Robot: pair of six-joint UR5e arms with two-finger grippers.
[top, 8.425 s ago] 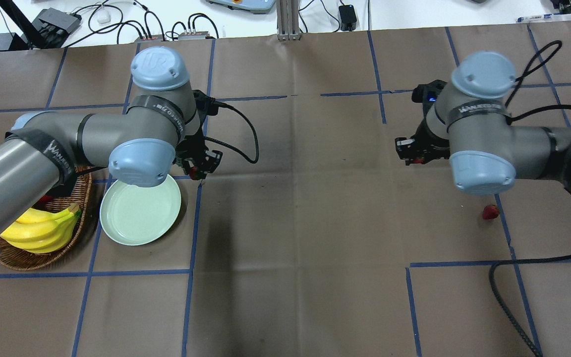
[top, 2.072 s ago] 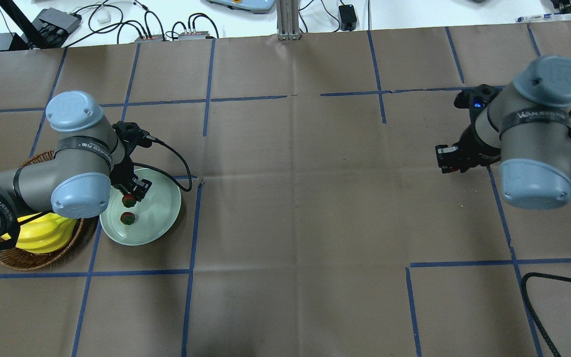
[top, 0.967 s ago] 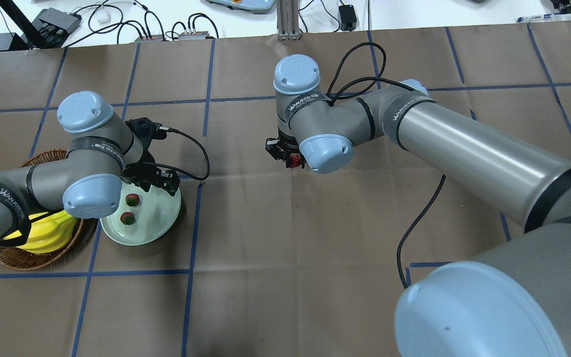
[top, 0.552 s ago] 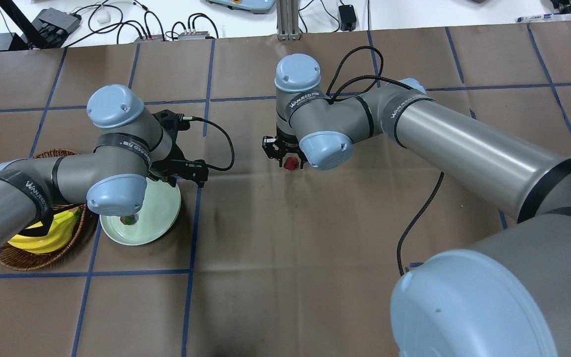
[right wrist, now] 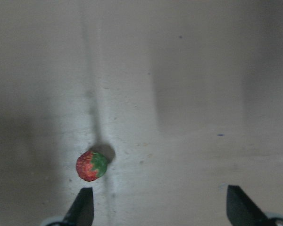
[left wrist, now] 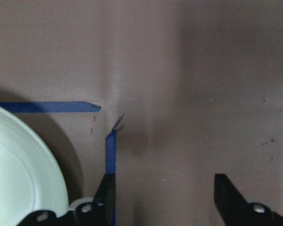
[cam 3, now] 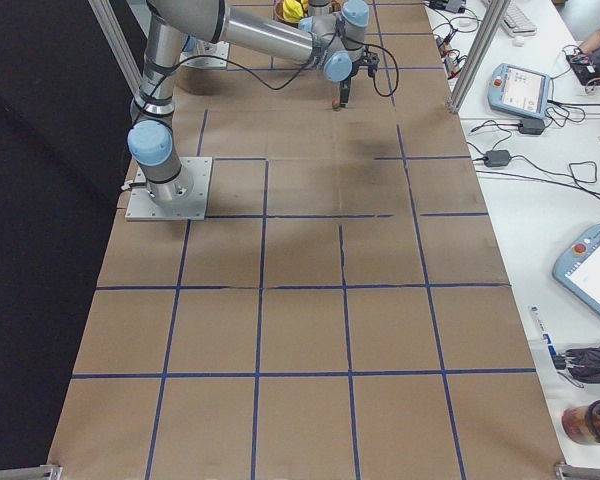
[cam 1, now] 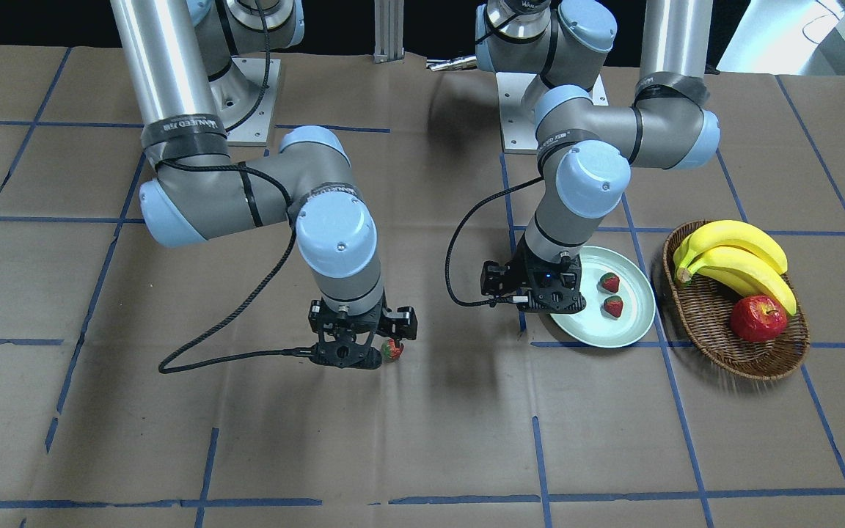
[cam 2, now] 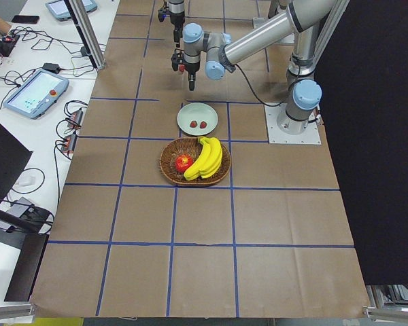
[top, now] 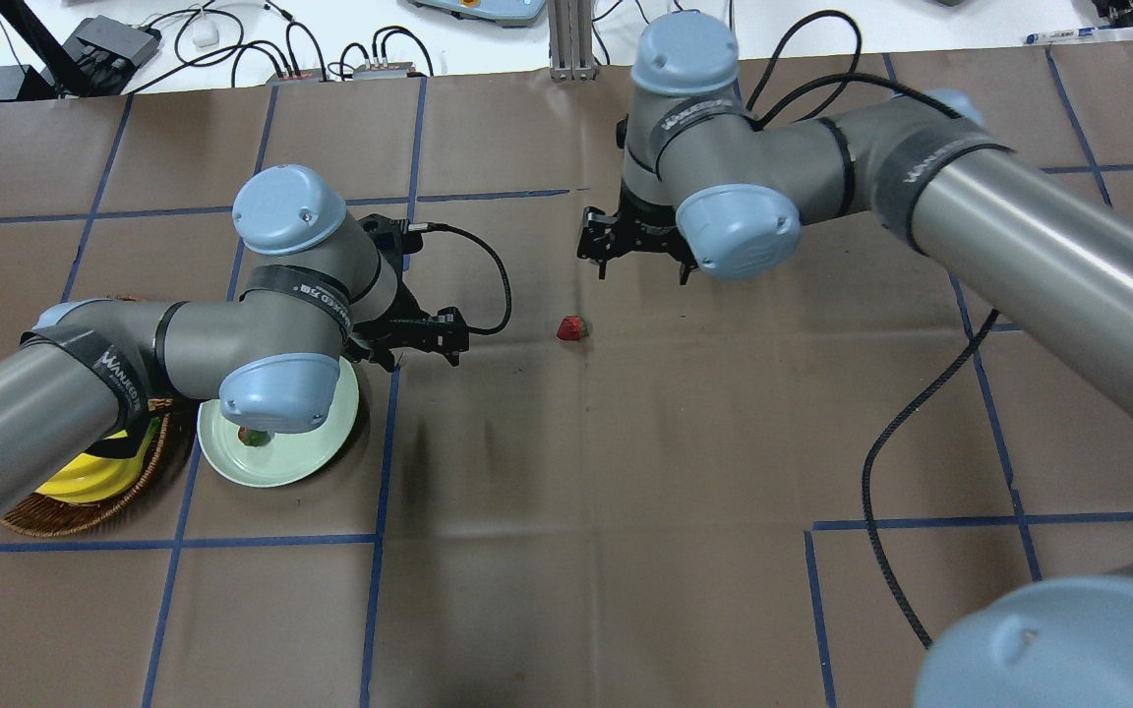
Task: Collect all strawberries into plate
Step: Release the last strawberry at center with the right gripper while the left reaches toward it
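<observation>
Two strawberries (cam 1: 609,282) (cam 1: 614,306) lie on the mint-green plate (cam 1: 584,326); in the overhead view only one (top: 252,436) shows on the plate (top: 316,433), my left elbow hiding the other. A third strawberry (top: 573,327) lies on the brown table mid-way between the arms. My left gripper (top: 421,346) is open and empty, just past the plate's right rim (left wrist: 19,169), short of that strawberry. My right gripper (top: 640,265) is open and empty, raised behind it; the strawberry (right wrist: 91,165) sits off its left fingertip (right wrist: 82,207).
An oval wicker basket (cam 1: 730,345) with bananas (cam 1: 738,257) and a red apple (cam 1: 758,319) stands beside the plate, on its far side from the loose strawberry. Blue tape lines cross the brown table cover. Black cables trail from both wrists.
My right gripper let go of the strawberry on the table and drew back and up. My left gripper moved off the plate toward the table's middle.
</observation>
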